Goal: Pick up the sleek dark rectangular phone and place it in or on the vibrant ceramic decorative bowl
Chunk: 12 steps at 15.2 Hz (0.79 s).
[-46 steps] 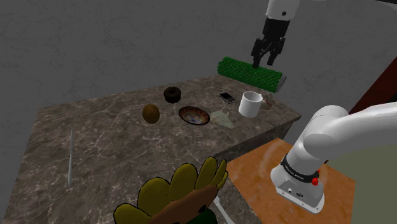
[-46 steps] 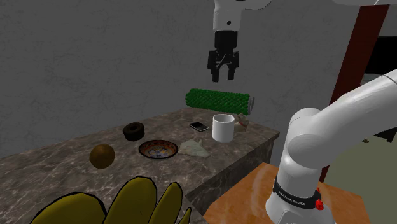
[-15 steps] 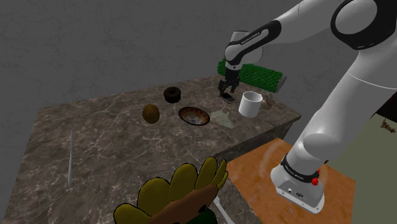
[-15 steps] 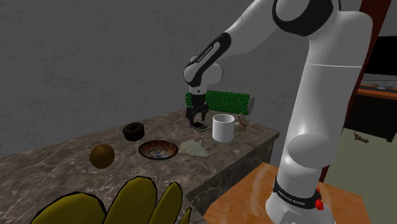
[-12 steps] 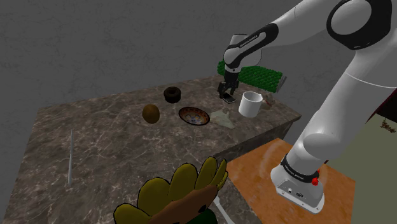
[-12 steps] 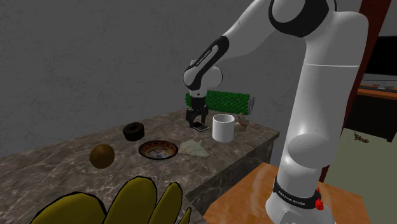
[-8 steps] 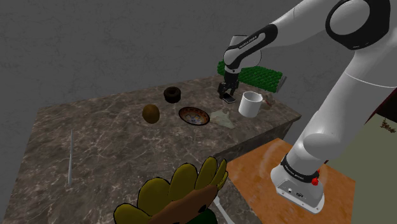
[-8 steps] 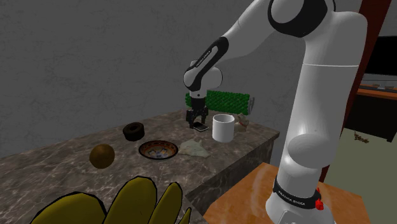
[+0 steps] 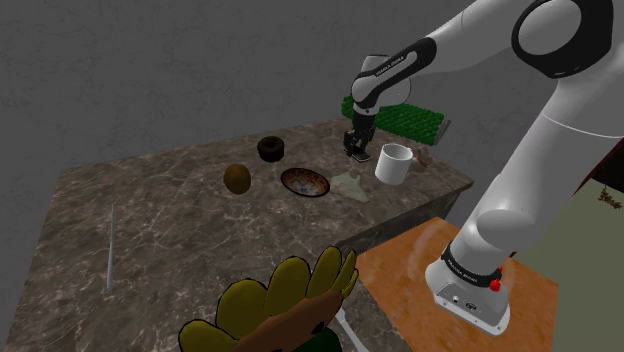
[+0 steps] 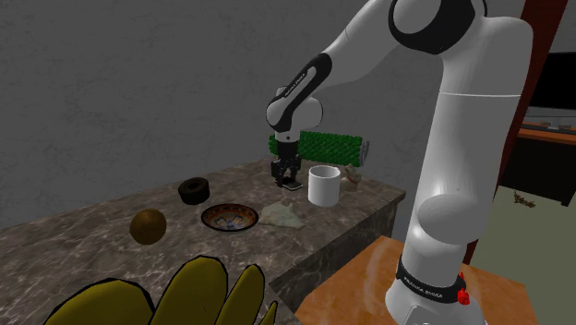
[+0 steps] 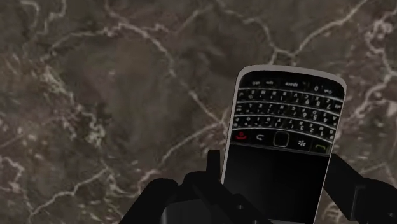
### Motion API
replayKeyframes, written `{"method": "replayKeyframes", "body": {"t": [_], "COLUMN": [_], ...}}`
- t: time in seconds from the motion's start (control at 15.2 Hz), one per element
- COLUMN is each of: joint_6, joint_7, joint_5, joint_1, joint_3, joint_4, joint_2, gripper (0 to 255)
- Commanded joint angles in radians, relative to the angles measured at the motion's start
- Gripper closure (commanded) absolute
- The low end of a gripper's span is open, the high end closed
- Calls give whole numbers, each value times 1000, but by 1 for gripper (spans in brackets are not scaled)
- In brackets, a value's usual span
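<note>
Wrist view: hand (image 11: 275,175) clasps dark keypad phone (image 11: 286,124).

Dim grey wall (image 9: 150,60) behind a dark veined marble counter (image 9: 170,215).

Just beside the gripper (image 9: 358,153), which is closed around the phone (image 11: 283,146), a white mug (image 9: 394,163) is set, and a green bristly roller (image 9: 395,115) is laid behind. Bare marble counter (image 11: 114,127) is seen beneath. Open counter is seen toward the patterned bowl (image 9: 305,182), flanked by a pale crumpled scrap (image 9: 350,182).
</note>
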Motion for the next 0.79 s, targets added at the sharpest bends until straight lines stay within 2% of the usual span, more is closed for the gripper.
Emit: {"method": "replayKeyframes", "body": {"t": [0.0,0.26,0.73], "joint_6": [1,1,-93], "joint_7": [0,-1,23], "joint_5": [1,0,-27], "joint_1": [1,1,0], "joint_3": [1,1,2], "joint_4": [0,-2,35], "joint_2": [3,0,-60], "gripper": [255,255,255]}}
